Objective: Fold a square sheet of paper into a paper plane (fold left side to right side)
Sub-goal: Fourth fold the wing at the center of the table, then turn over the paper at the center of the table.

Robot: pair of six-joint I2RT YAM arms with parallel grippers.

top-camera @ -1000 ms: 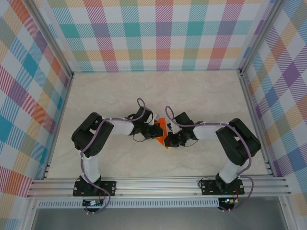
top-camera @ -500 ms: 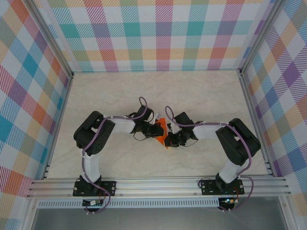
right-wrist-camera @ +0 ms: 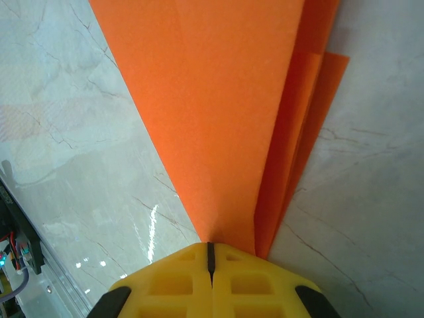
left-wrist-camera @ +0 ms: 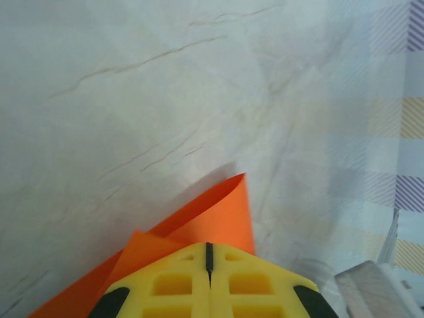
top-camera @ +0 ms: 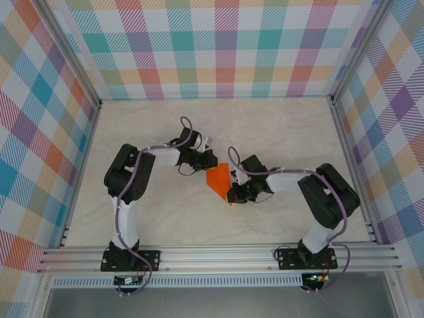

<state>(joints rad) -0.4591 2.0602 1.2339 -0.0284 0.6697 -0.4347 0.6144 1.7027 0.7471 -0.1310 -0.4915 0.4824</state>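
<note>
The square sheet of paper (top-camera: pixel 218 179) is a creased, bright orange pointed shape lying mid-table. My left gripper (top-camera: pixel 209 159) is shut at its upper left edge. In the left wrist view the paper (left-wrist-camera: pixel 212 218) runs under the shut yellow fingertips (left-wrist-camera: pixel 209 246), and one flap curls up. My right gripper (top-camera: pixel 233 194) is shut at the paper's lower pointed end. In the right wrist view the layered paper (right-wrist-camera: pixel 218 99) narrows down to the closed fingertips (right-wrist-camera: pixel 210 245), which rest over its point. Nothing sits in either jaw seam.
The pale marble tabletop (top-camera: pixel 152 132) is ringed by aluminium rails and plaid walls (top-camera: pixel 218 46). Both forearms meet near the middle, the right arm's elbow (top-camera: pixel 331 192) by the right rail.
My left gripper has drawn back up and to the left, uncovering more of the orange paper. The right gripper has stayed in place on the paper's point.
</note>
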